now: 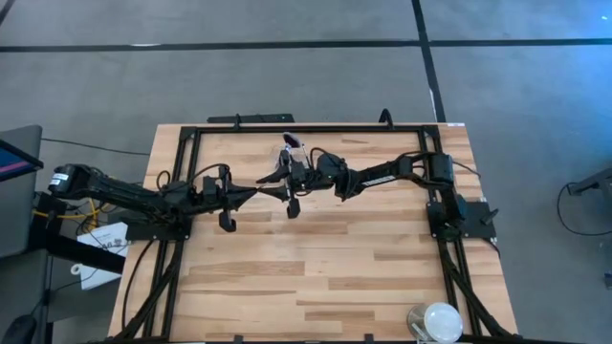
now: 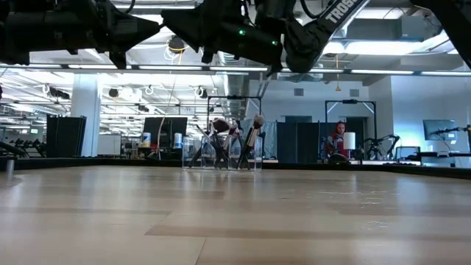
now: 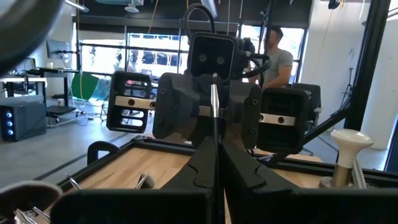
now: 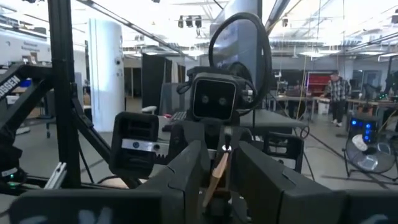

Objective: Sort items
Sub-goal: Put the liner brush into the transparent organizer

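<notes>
1. Your left end effector (image 1: pixel 251 194) and right end effector (image 1: pixel 271 178) met above the bench (image 1: pixel 316 277) centre.
2. The left clenched one brush (image 3: pixel 214 102); the right was closing on it.
3. Remaining brushes (image 2: pixel 229 140) stood at 12 o'clock.

**Both arms meet tip to tip above the far middle of the table**

The left arm reaches in from the table's left edge, stretched nearly level, its wrist pointing toward the right arm. The left gripper (image 1: pixel 256 192) has its fingers (image 3: pixel 199 163) pressed together, pinching a thin silvery rod between them.

The right arm comes from the right edge, elbow bent, forearm running level toward the left. The right gripper (image 1: pixel 273 178) faces the left one head-on, the two tips almost touching. Its fingers (image 4: pixel 186 168) stand slightly apart with a slim tan piece between them. Both grippers hang well above the table top.
</notes>
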Robot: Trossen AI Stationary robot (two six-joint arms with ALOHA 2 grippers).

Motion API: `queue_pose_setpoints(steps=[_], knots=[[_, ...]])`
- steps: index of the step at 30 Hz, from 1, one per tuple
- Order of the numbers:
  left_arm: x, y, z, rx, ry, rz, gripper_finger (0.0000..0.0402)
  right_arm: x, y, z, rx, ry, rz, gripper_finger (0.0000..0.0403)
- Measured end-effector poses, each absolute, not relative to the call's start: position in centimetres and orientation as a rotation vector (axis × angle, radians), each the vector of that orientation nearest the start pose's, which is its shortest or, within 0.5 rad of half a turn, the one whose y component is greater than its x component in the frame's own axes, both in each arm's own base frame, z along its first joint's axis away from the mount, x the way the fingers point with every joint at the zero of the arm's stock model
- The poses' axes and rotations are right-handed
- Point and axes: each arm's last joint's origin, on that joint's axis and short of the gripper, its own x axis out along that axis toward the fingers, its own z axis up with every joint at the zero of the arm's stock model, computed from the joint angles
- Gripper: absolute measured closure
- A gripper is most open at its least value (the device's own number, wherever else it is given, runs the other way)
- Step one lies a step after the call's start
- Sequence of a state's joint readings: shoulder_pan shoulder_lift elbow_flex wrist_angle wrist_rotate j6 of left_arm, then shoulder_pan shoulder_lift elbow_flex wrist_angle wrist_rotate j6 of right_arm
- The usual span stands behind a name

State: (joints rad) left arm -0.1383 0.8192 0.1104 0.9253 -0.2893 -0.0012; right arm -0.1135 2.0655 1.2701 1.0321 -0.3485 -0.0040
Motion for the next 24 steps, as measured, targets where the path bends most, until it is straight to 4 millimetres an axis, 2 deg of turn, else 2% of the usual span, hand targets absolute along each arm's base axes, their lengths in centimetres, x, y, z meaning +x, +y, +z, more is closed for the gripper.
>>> queue_pose_setpoints(steps=[11, 16, 19, 24], knots=[[15.8, -1.4, 20.3, -0.020, -0.209, 0.153, 0.0387, 45.0, -4.0, 22.6, -0.053, -0.237, 0.235, 0.0392], [16.0, -1.4, 20.0, -0.019, -0.185, 0.159, 0.0371, 45.0, -4.0, 22.5, -0.030, -0.232, 0.233, 0.0384], [16.3, -1.4, 19.3, -0.010, -0.129, 0.181, 0.0350, 45.0, -4.2, 22.7, 0.004, -0.214, 0.225, 0.0394], [16.7, -1.1, 18.1, 0.005, -0.038, 0.304, 0.0309, 44.5, -4.8, 23.5, 0.007, -0.087, 0.100, 0.0392]])
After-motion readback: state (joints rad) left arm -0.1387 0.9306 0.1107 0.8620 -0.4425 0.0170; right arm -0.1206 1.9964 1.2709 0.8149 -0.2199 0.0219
